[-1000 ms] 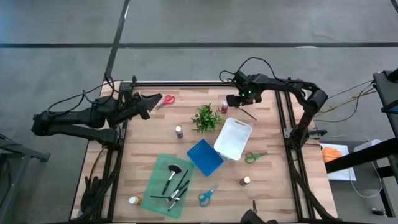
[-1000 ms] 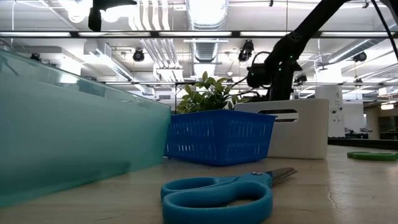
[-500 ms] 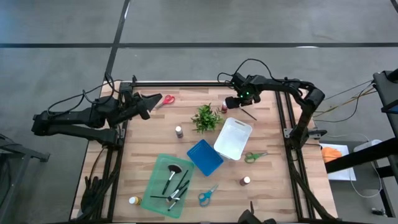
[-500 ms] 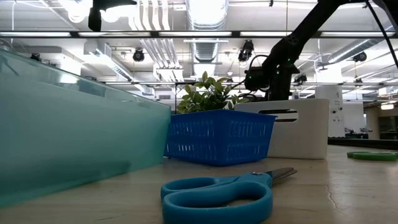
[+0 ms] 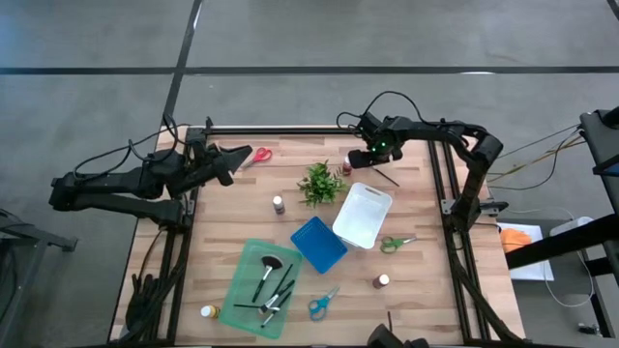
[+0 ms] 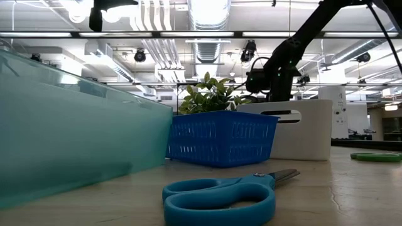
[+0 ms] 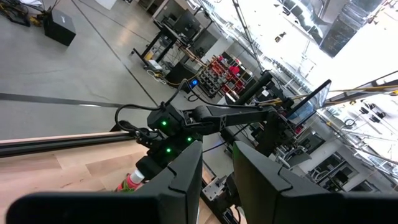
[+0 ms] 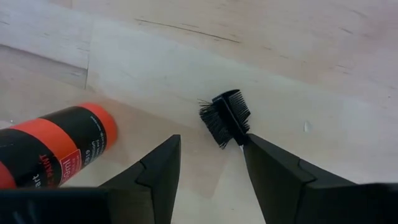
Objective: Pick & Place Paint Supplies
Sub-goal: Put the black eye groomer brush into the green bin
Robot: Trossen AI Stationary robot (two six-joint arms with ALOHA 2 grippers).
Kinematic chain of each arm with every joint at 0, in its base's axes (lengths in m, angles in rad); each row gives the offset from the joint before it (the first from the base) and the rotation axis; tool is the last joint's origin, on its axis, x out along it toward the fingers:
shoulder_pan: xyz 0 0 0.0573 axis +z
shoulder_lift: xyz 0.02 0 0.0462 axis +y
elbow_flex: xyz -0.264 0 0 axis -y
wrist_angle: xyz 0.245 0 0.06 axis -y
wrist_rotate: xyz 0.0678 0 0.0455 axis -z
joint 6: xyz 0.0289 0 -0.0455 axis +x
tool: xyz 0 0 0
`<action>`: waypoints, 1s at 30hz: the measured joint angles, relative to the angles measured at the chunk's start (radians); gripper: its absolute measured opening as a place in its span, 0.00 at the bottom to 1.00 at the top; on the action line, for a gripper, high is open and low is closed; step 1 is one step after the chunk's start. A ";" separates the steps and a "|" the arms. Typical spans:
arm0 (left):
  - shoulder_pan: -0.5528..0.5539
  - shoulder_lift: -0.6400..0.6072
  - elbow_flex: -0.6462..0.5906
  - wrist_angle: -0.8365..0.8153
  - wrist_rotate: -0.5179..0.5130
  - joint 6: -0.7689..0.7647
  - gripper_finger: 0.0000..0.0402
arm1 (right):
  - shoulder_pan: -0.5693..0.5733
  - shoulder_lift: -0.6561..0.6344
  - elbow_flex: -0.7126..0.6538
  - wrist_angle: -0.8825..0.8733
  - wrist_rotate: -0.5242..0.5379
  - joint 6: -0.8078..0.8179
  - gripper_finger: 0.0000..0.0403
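A black-bristled brush head lies on the wood right of the table's centre; its thin handle runs toward the right edge. My right gripper points down over it, open, a finger on either side of the bristles; touching, I cannot tell. A red-labelled paint bottle lies beside it, next to the plant. My left gripper waits level at the far left, open and with nothing in it, near the red scissors.
A white bin, a blue basket and a green tray holding several brushes sit mid-table. Green scissors, blue scissors and small bottles lie scattered on the wood.
My right gripper has come down a little toward the brush head, still open. The left arm has kept still.
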State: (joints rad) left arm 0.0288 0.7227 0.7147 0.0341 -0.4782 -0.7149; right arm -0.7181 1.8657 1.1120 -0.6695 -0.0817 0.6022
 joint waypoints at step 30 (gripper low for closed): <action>0.000 0.000 0.000 0.000 0.000 -0.040 0.25 | -0.020 -0.109 -0.015 -0.035 0.164 -0.168 0.02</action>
State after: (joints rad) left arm 0.0288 0.7225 0.7147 0.0338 -0.4782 -0.7548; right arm -0.7376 1.7570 1.0974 -0.7048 0.0823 0.4340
